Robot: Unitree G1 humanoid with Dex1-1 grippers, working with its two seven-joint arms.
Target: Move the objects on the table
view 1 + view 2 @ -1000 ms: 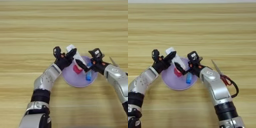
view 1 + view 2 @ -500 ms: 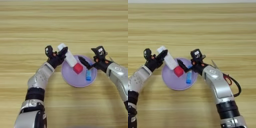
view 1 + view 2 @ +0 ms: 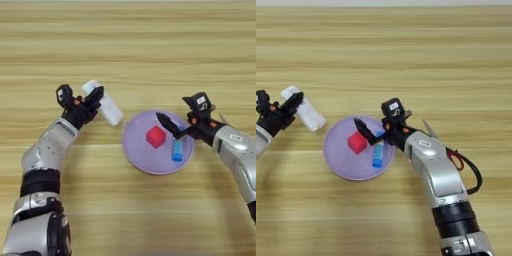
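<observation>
the left gripper point(image 3: 86, 103) has carried the white device point(image 3: 103, 109) off the lilac plate point(image 3: 137, 155) to the bare counter point(image 3: 128, 45) on its left, fingers clamped on the device's upper end. left eye view: red cube point(image 3: 156, 136) and blue glue stick point(image 3: 177, 150) lie on the plate. right eye view: the right gripper point(image 3: 367, 134) has drawn back slightly, fingers wide open, one reaching over the plate; scissors point(image 3: 450, 155) lie behind its arm.
</observation>
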